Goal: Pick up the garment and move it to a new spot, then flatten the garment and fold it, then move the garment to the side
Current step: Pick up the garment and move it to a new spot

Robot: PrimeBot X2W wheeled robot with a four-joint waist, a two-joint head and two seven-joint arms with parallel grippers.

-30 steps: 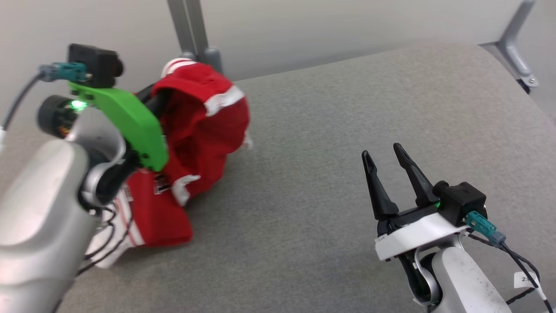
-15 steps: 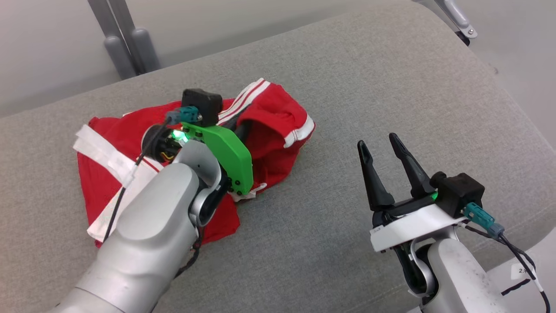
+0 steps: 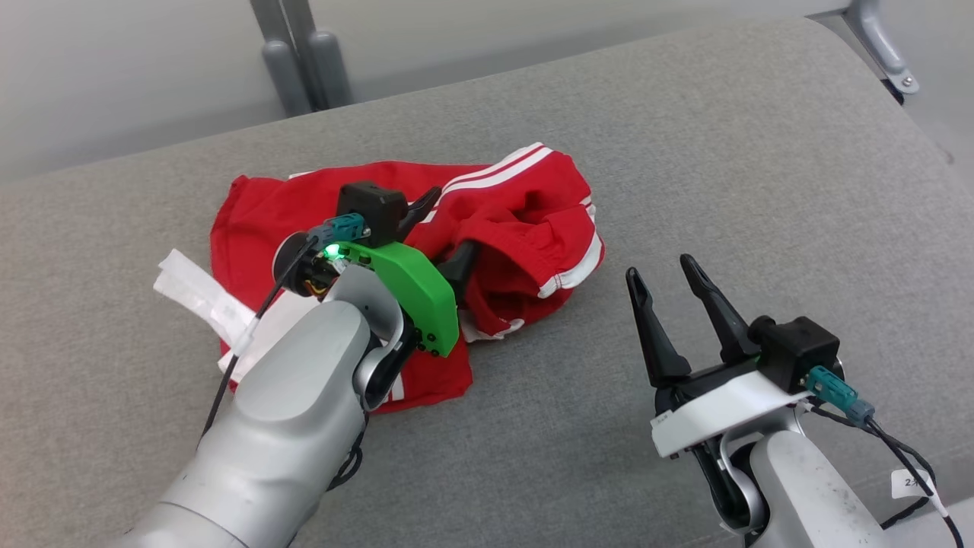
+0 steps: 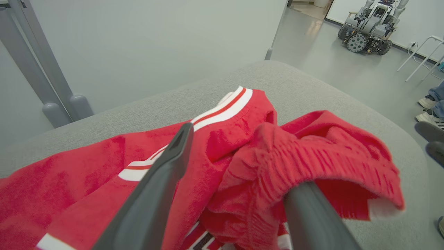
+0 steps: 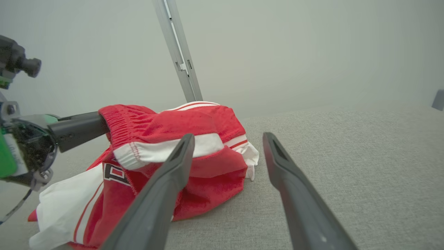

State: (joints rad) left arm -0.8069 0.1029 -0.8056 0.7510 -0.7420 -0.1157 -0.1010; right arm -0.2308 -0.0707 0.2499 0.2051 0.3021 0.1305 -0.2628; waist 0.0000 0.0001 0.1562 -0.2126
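Observation:
The garment (image 3: 533, 205), red with white stripes, lies crumpled on the grey padded surface (image 3: 685, 152). My left gripper (image 3: 449, 228) stands open over its middle. In the left wrist view the garment (image 4: 86, 166) spreads under my left gripper (image 4: 242, 159), and a ribbed red fold drapes over the tip of one finger (image 4: 312, 215). My right gripper (image 3: 660, 269) is open with nothing in it, just right of the garment and apart from it. The right wrist view has the garment (image 5: 166, 125) ahead and left of my right gripper (image 5: 229, 139).
Grey posts (image 3: 300, 53) stand behind the surface's far edge, and a metal leg (image 3: 883, 46) stands at the far right corner. In the left wrist view another robot (image 4: 369, 21) and a person's shoes (image 4: 428, 102) are on the floor beyond the surface.
My left gripper has opened and let the garment down; a second ago it held it bunched and raised. The head camera has shifted. My right gripper has stayed open in place.

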